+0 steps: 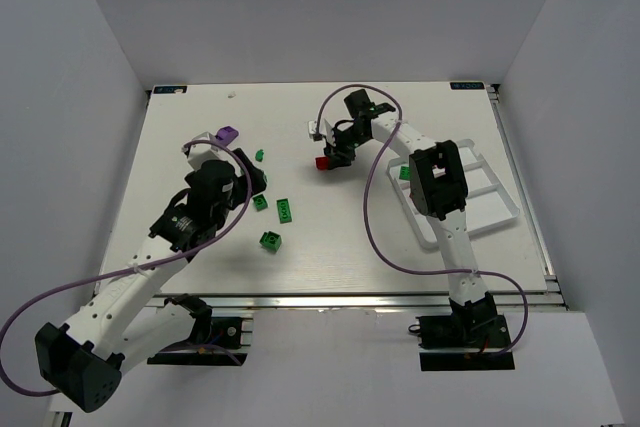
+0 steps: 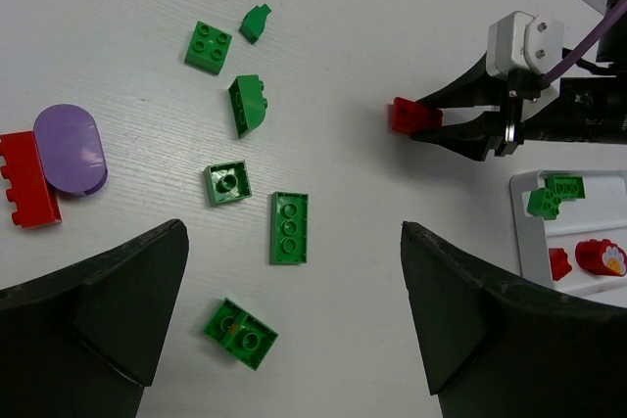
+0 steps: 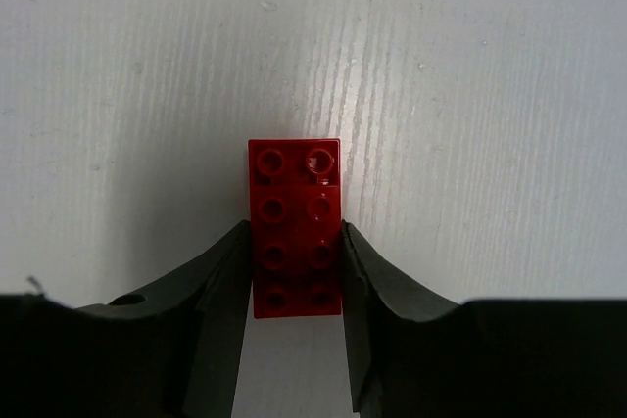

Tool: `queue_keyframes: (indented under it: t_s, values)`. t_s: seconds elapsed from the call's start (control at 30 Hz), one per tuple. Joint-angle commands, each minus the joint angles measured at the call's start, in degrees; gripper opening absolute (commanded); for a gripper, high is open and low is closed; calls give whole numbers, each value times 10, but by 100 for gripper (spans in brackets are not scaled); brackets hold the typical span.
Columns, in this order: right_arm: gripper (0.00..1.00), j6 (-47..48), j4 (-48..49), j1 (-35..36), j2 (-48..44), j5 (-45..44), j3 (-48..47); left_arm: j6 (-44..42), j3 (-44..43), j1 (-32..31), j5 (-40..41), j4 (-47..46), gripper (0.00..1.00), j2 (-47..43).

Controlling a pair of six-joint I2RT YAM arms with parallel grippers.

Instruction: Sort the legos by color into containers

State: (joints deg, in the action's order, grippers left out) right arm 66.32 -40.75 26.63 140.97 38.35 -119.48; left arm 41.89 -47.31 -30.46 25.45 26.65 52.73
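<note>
Right gripper (image 3: 294, 252) pinches a glossy red two-by-four brick (image 3: 294, 193). Left gripper (image 2: 294, 234) gapes wide, with green bricks (image 2: 227, 183) at its 12 o'clock. The table (image 1: 330, 252) is white and grained, with white walls (image 1: 300, 7) around it.

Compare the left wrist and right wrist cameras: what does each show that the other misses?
Left wrist only: six loose green bricks, a purple piece beside another red brick, and a corner of the tray holding green pieces and red pieces. Right wrist only: the top of the gripped red brick, two studs by four, with the fingers against both long sides. Both: that brick in the right gripper, and the white table.
</note>
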Motion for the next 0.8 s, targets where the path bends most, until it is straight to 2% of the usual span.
queue_keyframes:
  t_s: [0.0,0.2,0.4,0.6,0.77]
  values:
    - [22,18,-38,-1,-52,30,-1,4,6,4,-2,-19,98,-3]
    - [15,39,-68,-11,-185,58,86,10,11,6,-8,-32,98,5]
    - [9,60,-123,-41,-323,39,198,7,19,10,-26,-49,98,14]
    - [9,66,-140,-119,-425,-6,311,1,22,14,-50,-65,98,33]
    - [11,107,-133,-199,-469,-61,395,-3,22,19,-63,-74,98,41]
